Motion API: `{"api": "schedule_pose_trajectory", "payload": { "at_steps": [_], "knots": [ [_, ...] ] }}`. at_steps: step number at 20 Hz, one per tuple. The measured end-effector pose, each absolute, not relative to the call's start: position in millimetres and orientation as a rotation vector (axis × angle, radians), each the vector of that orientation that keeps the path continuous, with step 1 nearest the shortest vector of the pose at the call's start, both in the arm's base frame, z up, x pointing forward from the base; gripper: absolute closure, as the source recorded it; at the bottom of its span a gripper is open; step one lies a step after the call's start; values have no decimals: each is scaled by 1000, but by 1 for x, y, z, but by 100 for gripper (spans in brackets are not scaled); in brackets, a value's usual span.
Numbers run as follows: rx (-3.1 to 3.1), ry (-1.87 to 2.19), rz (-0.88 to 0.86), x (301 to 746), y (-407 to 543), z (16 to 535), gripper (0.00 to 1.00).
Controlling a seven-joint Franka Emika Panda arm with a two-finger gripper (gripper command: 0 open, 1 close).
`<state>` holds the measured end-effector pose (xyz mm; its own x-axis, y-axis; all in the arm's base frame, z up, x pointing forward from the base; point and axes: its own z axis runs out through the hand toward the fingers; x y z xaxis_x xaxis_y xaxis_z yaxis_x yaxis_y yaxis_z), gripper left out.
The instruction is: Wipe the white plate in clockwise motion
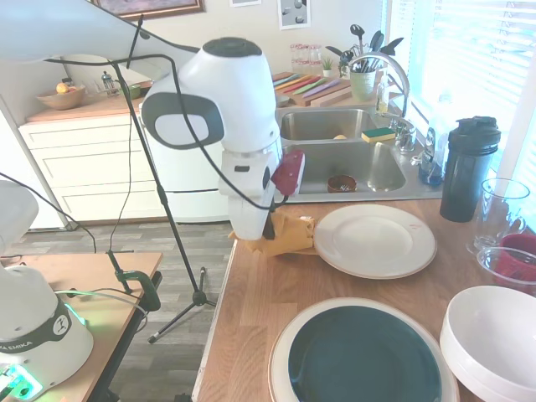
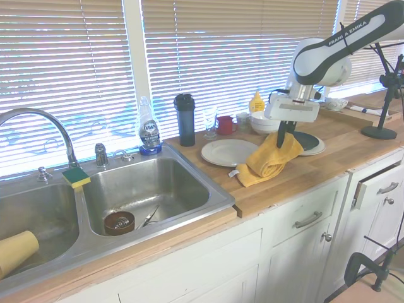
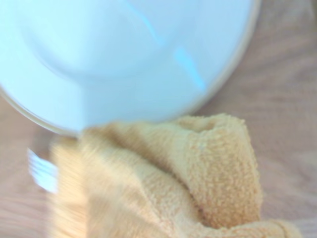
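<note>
The white plate (image 1: 374,240) (image 2: 228,151) lies flat on the wooden counter beside the sink, and fills the upper part of the blurred wrist view (image 3: 124,54). My gripper (image 1: 270,226) (image 2: 282,136) hangs just off the plate's rim, on the side away from the window. It is shut on a yellow cloth (image 1: 289,234) (image 2: 268,161) (image 3: 163,178). The cloth droops from the fingers and its lower folds rest on the counter against the plate's edge. The arm hides most of the fingers in the first exterior view.
A larger plate with a dark teal centre (image 1: 364,352) (image 2: 309,142) and stacked white bowls (image 1: 494,335) sit further along the counter. A black bottle (image 1: 469,167) (image 2: 185,120), a glass (image 1: 500,209) and a red cup (image 1: 519,251) stand behind the plate. The sink (image 2: 145,189) is adjacent.
</note>
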<state>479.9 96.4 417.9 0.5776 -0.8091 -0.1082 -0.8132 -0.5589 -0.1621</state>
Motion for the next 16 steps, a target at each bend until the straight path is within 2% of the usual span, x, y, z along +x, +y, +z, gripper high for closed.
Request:
{"api": "schedule_pose_trajectory", "payload": {
  "at_steps": [7, 16],
  "knots": [
    [-2566, 1348, -34, 507, 119, 481, 100],
    [-2523, 1330, -68, 546, 159, 532, 100]
  ]
}}
